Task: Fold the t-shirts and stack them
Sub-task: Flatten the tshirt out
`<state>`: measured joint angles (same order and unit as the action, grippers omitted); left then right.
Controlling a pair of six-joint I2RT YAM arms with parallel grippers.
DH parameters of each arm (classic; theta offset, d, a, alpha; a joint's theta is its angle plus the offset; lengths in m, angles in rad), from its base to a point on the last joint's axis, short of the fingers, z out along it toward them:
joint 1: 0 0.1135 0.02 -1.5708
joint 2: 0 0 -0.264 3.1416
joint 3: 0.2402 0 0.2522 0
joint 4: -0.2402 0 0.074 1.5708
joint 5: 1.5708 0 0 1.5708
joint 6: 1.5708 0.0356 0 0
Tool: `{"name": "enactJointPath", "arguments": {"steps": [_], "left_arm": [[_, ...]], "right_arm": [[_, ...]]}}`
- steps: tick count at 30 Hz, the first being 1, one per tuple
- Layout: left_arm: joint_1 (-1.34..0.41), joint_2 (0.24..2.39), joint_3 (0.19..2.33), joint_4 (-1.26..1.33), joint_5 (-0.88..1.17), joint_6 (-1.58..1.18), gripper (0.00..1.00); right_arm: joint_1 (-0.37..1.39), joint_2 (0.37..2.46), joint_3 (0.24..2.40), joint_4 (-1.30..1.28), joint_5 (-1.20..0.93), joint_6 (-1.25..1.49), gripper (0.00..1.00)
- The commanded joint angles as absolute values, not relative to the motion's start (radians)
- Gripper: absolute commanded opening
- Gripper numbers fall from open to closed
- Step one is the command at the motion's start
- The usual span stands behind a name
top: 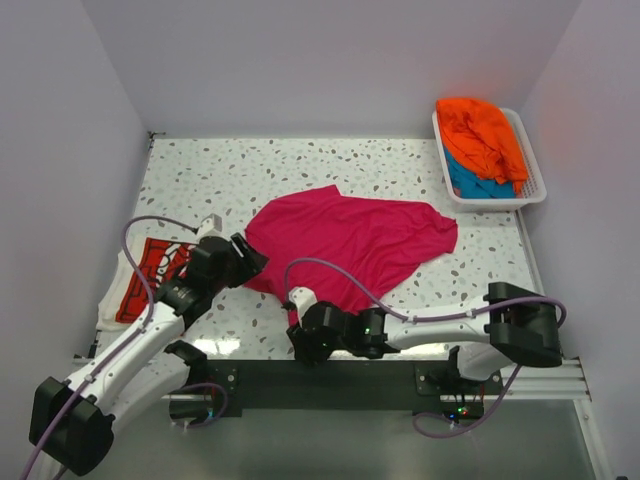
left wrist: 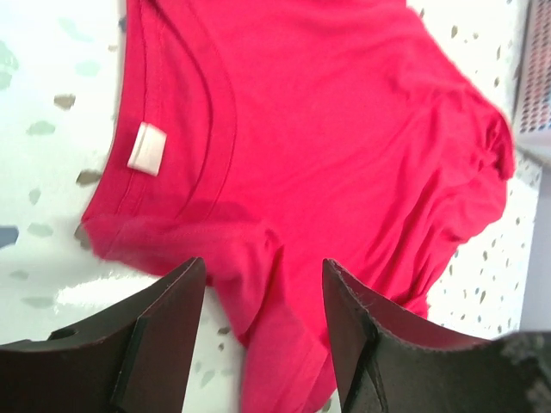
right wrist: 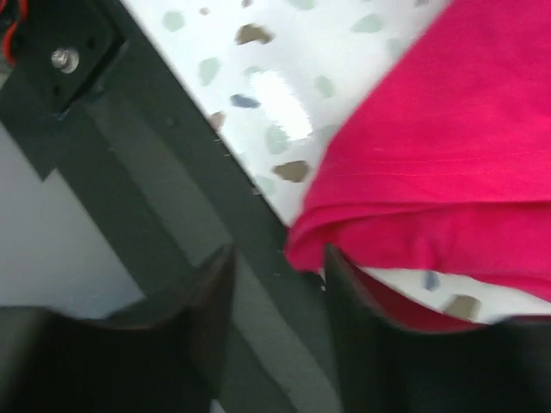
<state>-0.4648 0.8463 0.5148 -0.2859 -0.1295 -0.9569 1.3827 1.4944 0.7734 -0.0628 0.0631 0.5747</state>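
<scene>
The magenta-pink t-shirt [top: 360,240] lies spread in the middle of the table [top: 250,170], unfolded, with its collar [left wrist: 215,112] and white label [left wrist: 146,148] towards the left arm, so that both arms can reach an edge of it. The left gripper [left wrist: 263,275] hangs over the shoulder beside the collar, its jaws apart with a ridge of cloth between them but not pinched. The right gripper [right wrist: 280,258] sits low at the table's near edge by the black rail [right wrist: 172,198], jaws parted and empty, just short of the doubled hem corner [right wrist: 413,211]. This looks like the two arms setting up holds on that side for a first fold. The red t-shirt [top: 155,270] with white lettering rests at the left, probably the base of the stack, while the orange [top: 480,130] and teal-blue [top: 475,183] shirts wait in the basket [top: 495,204]
</scene>
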Motion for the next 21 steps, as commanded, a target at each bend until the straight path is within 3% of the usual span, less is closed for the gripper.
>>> {"name": "enactJointPath", "arguments": {"steps": [1,5,8,11,18,21], "left_arm": [[-0.463,0.804,0.477,-0.357,-0.052,-0.902,0.61],[-0.503,0.762,0.436,-0.393,-0.011,-0.879,0.58],[-0.555,0.738,0.423,-0.399,-0.024,-0.874,0.54],[-0.644,0.759,0.433,-0.358,-0.049,-0.867,0.52],[-1.09,1.15,0.694,-0.429,-0.417,-0.894,0.52],[-1.172,1.286,0.774,-0.439,-0.475,-0.896,0.53]], "right_arm": [[1.374,1.373,0.776,-0.081,0.265,0.601,0.52],[1.373,1.241,0.799,-0.247,0.489,0.646,0.6],[1.347,1.18,0.804,-0.342,0.607,0.673,0.58],[1.279,1.175,0.807,-0.373,0.589,0.672,0.54],[1.103,1.108,0.787,-0.394,0.548,0.65,0.5],[1.031,1.08,0.772,-0.42,0.545,0.653,0.49]]}}
